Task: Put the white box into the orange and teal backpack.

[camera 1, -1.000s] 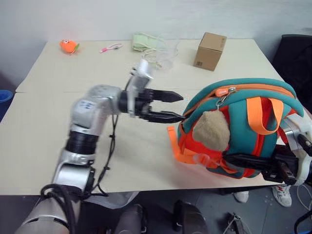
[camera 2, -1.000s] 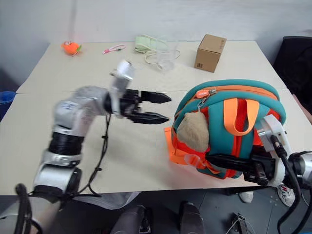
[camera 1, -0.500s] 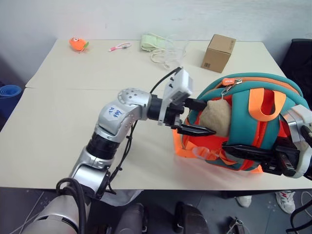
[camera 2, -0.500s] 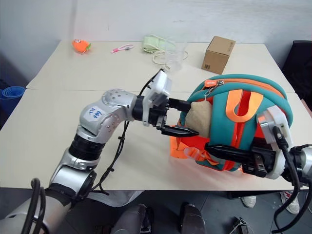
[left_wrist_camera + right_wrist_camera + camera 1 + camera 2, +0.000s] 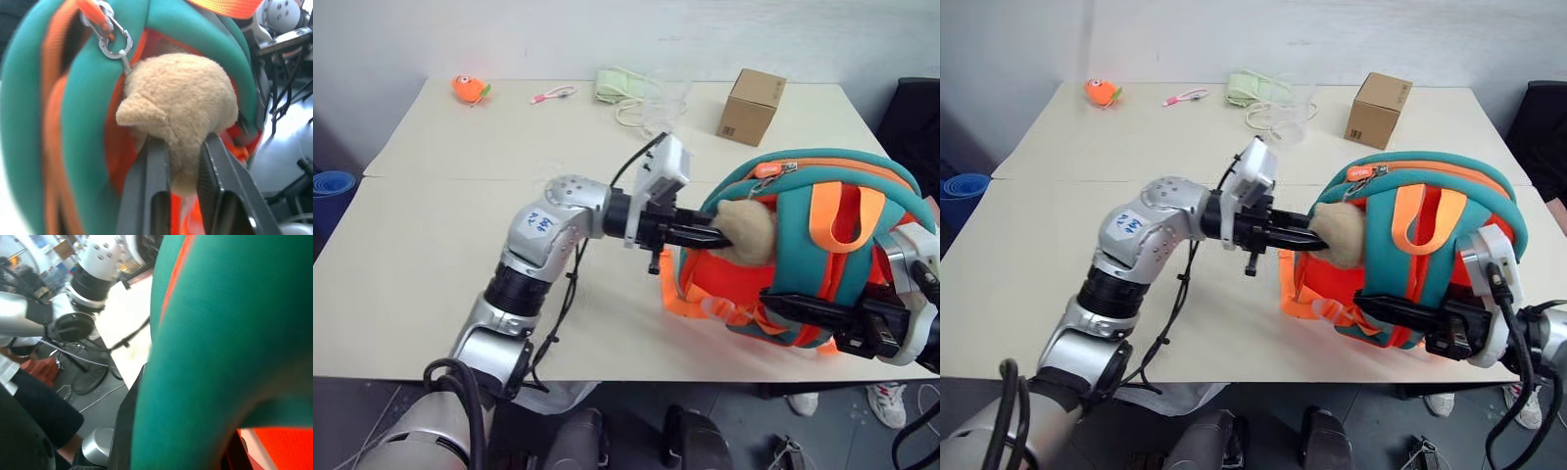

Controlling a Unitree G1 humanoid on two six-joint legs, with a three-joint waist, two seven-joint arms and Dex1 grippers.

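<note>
At the near right edge of the counter point(image 5: 431, 245), the right jaws are clamped shut on the lower edge of the backpack point(image 5: 803, 245), propping it upright, and that grip needs to be firm for the pull to work. Just beyond, the left jaws are pinched nearly shut on the plush point(image 5: 749, 230) hanging from the zip pull. I would draw it straight out toward open counter, slowly and together with the zip pull point(image 5: 766, 176), well short of the far cardboard box point(image 5: 752, 105).

orange and teal backpack point(image 5: 822, 245), beige plush toy point(image 5: 178, 110), brown cardboard box point(image 5: 751, 105)
</note>
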